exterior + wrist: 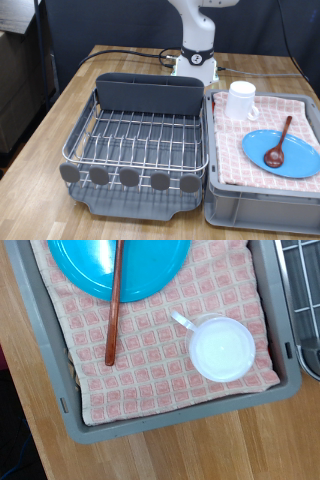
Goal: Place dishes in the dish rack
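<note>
Dishes sit together on the red-checked cloth [262, 140] inside the grey bin [255, 205], none of them in the dish rack [140, 130] yet. From the bin's middle in the exterior view, the white mug [241, 100] stands upside down at about eleven o'clock, and the light-blue plate [298, 160] lies flat at about four o'clock. The wooden spoon [279, 143] rests across the plate, its bowl on the plate's surface and its handle pointing out over the rim toward one o'clock. The mug is near the plate but apart from it.

The wrist view looks straight down on the same group: the mug [221, 348] shows its closed base and a small handle, the spoon [114, 302] shows as a long reddish-brown stick crossing from plate [150, 265] to cloth [190, 390], and a strip of the rack's wire edge [303, 290] appears beside the bin wall [160, 425]. Only the exterior view shows the rack whole, at nine o'clock from the bin, its silver wires bare, dark tall compartment at the back, round grey feet along the front.

The gripper appears in neither view, so whether its fingers are wide or narrow cannot be told; only the arm's white lower links [197, 40] show at the table's far edge
</note>
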Available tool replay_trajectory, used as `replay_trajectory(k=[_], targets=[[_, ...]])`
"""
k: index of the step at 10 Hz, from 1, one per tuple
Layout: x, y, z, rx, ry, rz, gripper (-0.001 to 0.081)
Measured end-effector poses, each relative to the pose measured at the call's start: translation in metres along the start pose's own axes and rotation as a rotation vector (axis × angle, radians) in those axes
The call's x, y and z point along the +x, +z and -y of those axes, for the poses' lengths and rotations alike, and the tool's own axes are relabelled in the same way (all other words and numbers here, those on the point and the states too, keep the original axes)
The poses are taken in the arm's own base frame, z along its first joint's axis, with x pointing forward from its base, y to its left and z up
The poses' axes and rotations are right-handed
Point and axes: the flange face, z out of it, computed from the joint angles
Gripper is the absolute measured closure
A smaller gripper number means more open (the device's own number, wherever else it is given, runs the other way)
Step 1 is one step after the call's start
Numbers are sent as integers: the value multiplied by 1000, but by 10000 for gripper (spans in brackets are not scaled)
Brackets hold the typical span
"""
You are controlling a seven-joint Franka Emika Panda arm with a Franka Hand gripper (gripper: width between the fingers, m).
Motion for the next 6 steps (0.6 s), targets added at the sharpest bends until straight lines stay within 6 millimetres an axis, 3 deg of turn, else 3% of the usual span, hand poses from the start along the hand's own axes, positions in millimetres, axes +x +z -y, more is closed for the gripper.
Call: replay_trajectory(k=[6], targets=[[-19, 73, 26, 32, 0, -47, 3]])
